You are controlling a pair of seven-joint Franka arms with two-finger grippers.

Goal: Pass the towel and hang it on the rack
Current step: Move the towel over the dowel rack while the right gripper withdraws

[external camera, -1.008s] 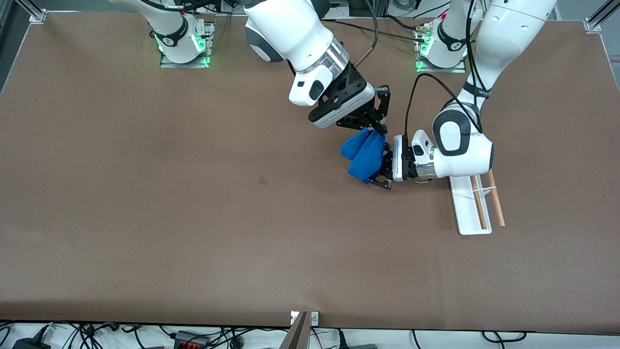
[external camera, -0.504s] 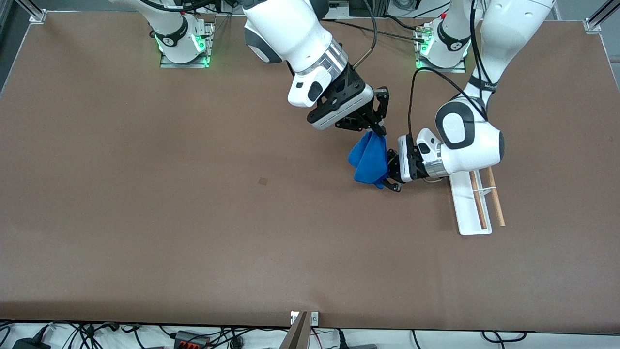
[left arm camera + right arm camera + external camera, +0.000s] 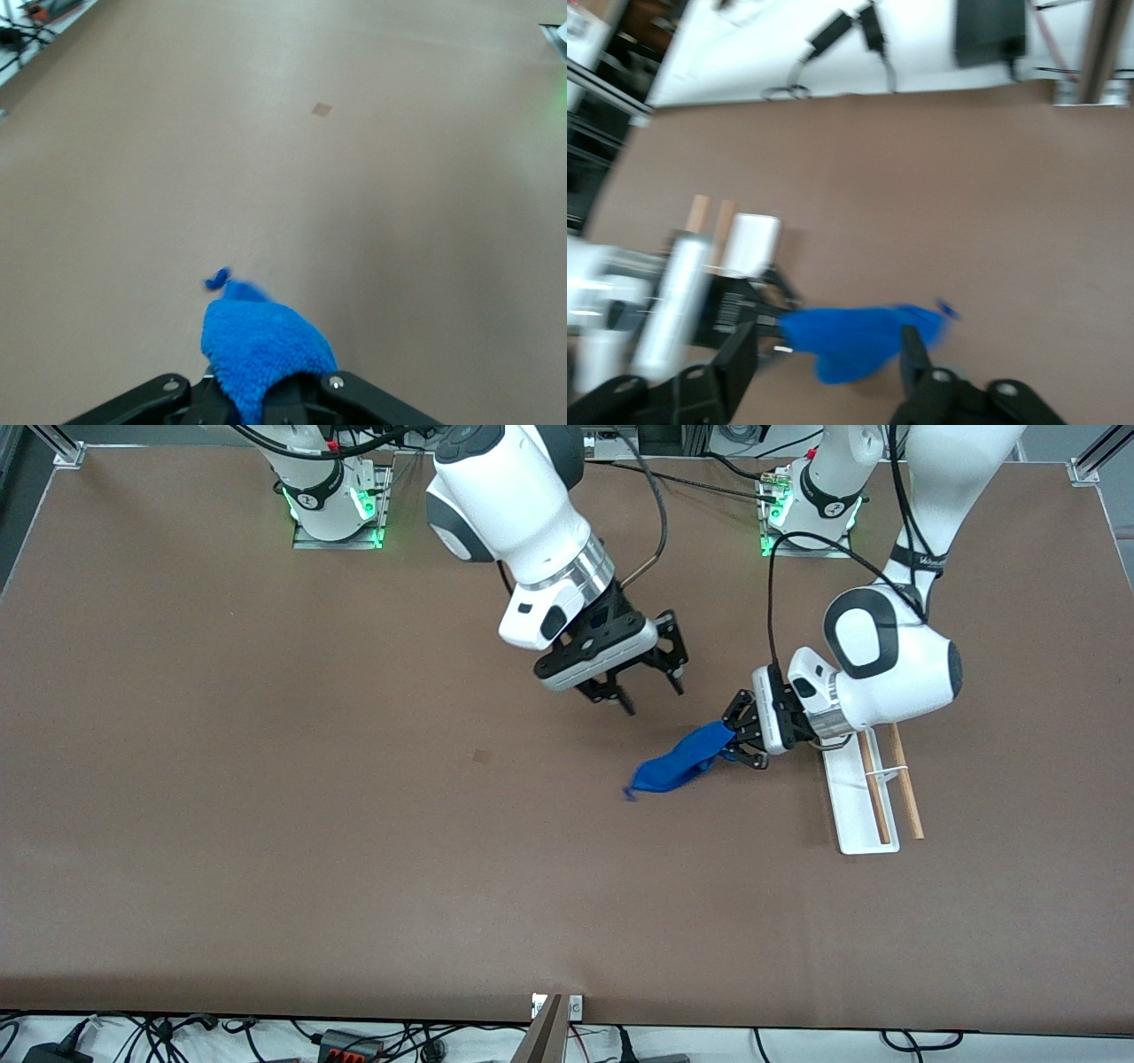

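While bunched into bright blue roll, towel [image 3: 680, 763] is clamped at one end by left gripper [image 3: 741, 734] beside rack [image 3: 852, 808]; right gripper [image 3: 651, 687] is held spread wide, empty, over table [image 3: 266, 824].

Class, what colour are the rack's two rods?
Light brown wood on the rack; its rods show best in the front view.

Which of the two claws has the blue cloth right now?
The left gripper, beside the rack, is shut on the towel. The right gripper hangs open and empty above the table.
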